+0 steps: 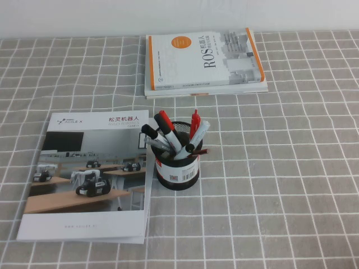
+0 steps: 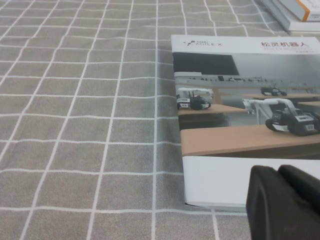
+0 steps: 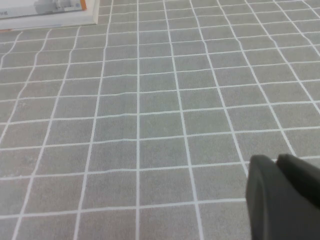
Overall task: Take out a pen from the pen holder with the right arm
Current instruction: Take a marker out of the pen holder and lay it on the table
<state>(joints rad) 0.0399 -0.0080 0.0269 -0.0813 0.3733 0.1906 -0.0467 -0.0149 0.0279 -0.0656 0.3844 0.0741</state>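
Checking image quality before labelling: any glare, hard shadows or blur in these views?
High view: even light, soft shadow at the black mesh pen holder, no glare. Left wrist view: left gripper, over the white-edged photo brochure, blurs near the lens. Right wrist view: right gripper, over the grey checked tablecloth, blurs likewise.

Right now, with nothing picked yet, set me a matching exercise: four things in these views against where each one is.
Things:
1. pen holder
2. ROS book
3. left gripper
4. right gripper

Places:
a. over bare checked cloth, shut, outside the high view
b. lying flat at the table's far side
c. over the brochure's near edge, shut
d. mid-table beside the brochure, full of pens

Pairs: 1-d, 2-b, 3-c, 4-a.
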